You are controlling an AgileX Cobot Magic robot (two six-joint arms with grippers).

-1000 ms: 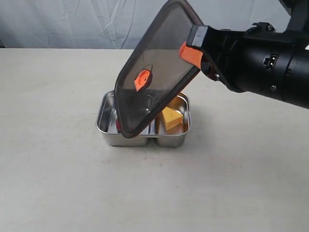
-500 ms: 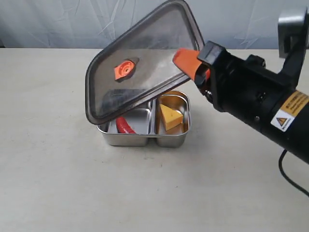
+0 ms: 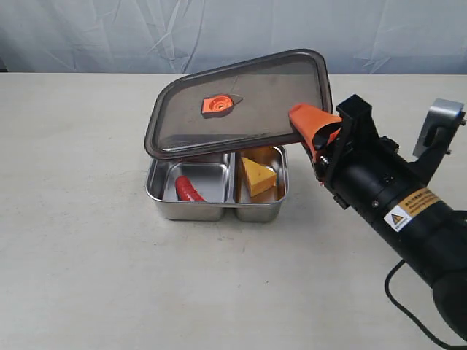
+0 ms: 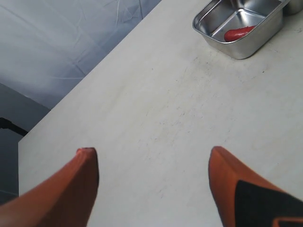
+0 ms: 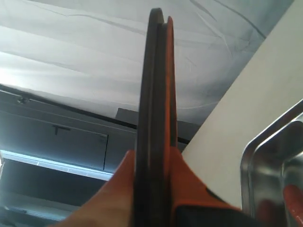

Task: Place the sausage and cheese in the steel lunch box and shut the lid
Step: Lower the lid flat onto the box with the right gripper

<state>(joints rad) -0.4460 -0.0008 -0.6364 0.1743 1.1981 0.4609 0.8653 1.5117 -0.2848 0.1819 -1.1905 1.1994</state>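
The right tool (image 3: 312, 130) is clamped on an edge of the lid (image 3: 241, 102), holding it tilted just above the steel lunch box (image 3: 219, 212) on the bench (image 3: 87, 255). The sausage (image 3: 190, 190) lies in the box's left compartment and the cheese (image 3: 258, 177) in its right. The left tool (image 4: 151, 163) hangs spread and empty, well apart from the box.

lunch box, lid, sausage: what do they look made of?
Lunch box: polished metal, likely stainless steel, with mirror-like reflections on its walls.
Lid: dark smoky plastic, seemingly translucent, with a soft sheen on top. Its orange valve is possibly rubber.
Sausage: glossy red, probably moulded plastic, with a bright highlight along it.
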